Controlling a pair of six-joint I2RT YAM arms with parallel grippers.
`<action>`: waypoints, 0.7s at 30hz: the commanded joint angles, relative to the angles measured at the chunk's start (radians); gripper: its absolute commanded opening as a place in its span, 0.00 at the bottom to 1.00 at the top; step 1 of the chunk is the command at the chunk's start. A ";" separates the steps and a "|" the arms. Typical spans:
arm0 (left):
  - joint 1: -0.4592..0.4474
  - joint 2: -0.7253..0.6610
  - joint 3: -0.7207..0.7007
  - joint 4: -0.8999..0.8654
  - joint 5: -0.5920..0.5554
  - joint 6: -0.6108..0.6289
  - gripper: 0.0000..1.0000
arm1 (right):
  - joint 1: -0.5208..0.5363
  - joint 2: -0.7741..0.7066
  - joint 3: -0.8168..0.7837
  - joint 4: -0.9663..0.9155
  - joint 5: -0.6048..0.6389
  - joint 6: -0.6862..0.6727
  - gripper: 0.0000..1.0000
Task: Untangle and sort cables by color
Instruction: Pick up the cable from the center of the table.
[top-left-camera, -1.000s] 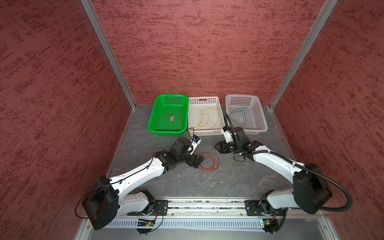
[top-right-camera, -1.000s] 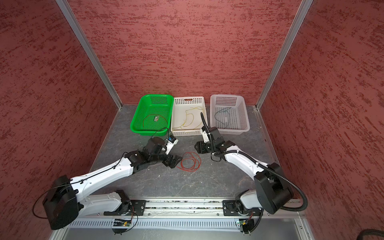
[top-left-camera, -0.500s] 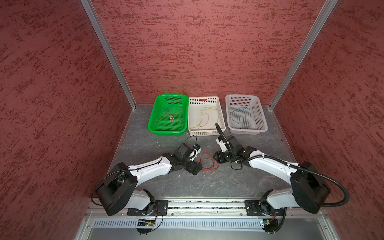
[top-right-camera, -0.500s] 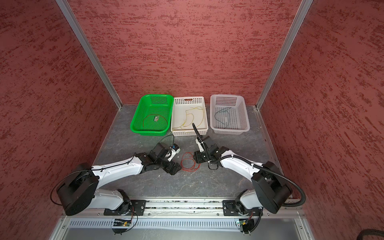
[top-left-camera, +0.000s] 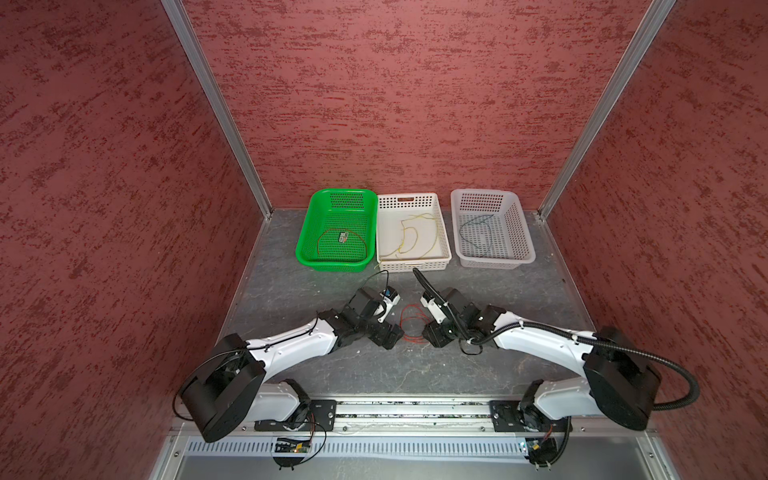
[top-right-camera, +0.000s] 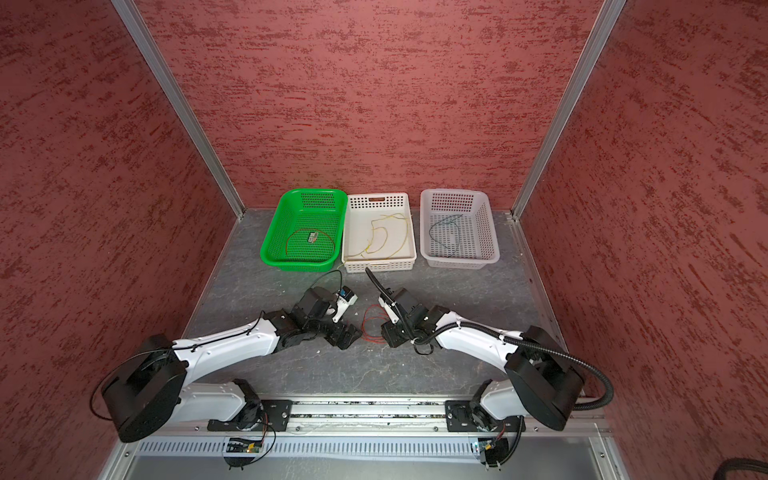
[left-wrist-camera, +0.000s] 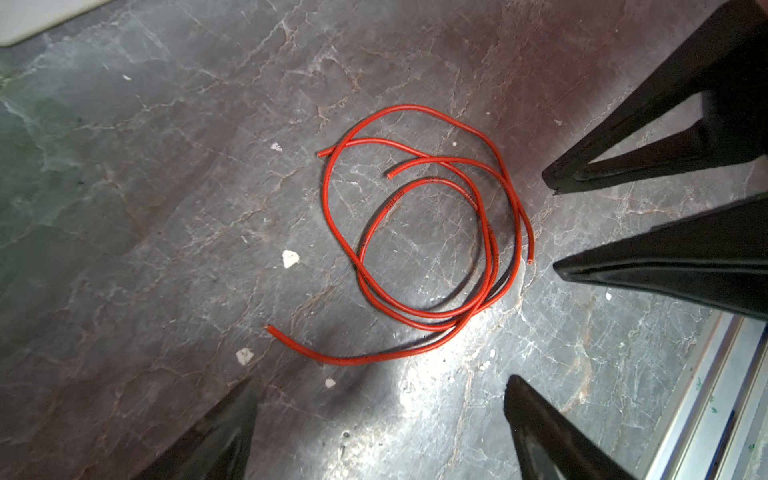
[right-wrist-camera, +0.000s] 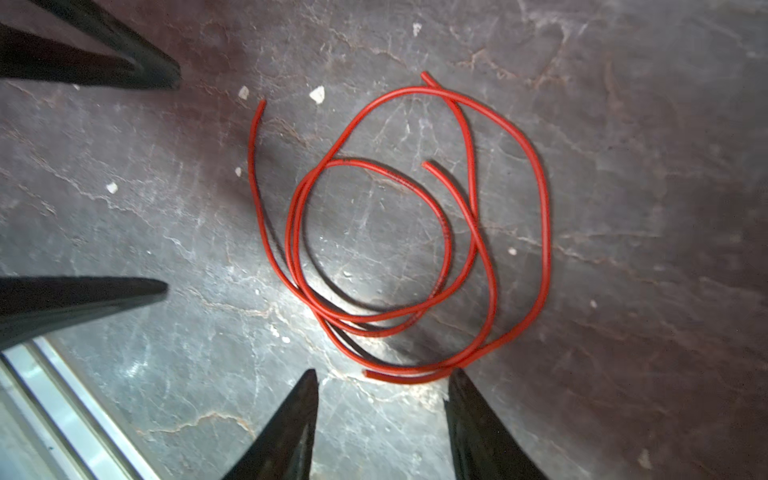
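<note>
Two or more thin red cables (top-left-camera: 411, 322) (top-right-camera: 372, 324) lie looped over each other on the grey table between my two grippers. The left gripper (top-left-camera: 392, 332) (left-wrist-camera: 380, 384) is low at the coil's left, open wide and empty. On the right of the coil the right gripper (top-left-camera: 430, 334) (right-wrist-camera: 383, 376) is open, with a loose end of the red cables (right-wrist-camera: 399, 376) lying just off its fingertips, ungripped. In each wrist view the opposite gripper's dark fingers appear across the coil (left-wrist-camera: 492, 257).
Three baskets stand along the back wall. The green basket (top-left-camera: 332, 266) holds a red cable (top-left-camera: 332, 233), the white basket (top-left-camera: 413, 264) yellow cables (top-left-camera: 403, 232), and the pale basket (top-left-camera: 494, 262) a blue-green cable (top-left-camera: 463, 226). The rail (top-left-camera: 415, 411) borders the front.
Both arms have dropped low and drawn in on the red coil from either side. The right gripper came forward from near the white basket and its jaws narrowed somewhat.
</note>
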 joint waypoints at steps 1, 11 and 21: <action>0.019 -0.032 -0.013 0.028 0.018 -0.013 0.93 | 0.011 0.006 0.033 -0.037 0.046 -0.109 0.53; 0.052 -0.068 -0.024 0.026 0.041 -0.007 0.93 | 0.077 0.130 0.088 -0.065 0.109 -0.163 0.53; 0.056 -0.075 -0.038 0.045 0.045 -0.010 0.93 | 0.081 0.198 0.121 -0.084 0.189 -0.168 0.52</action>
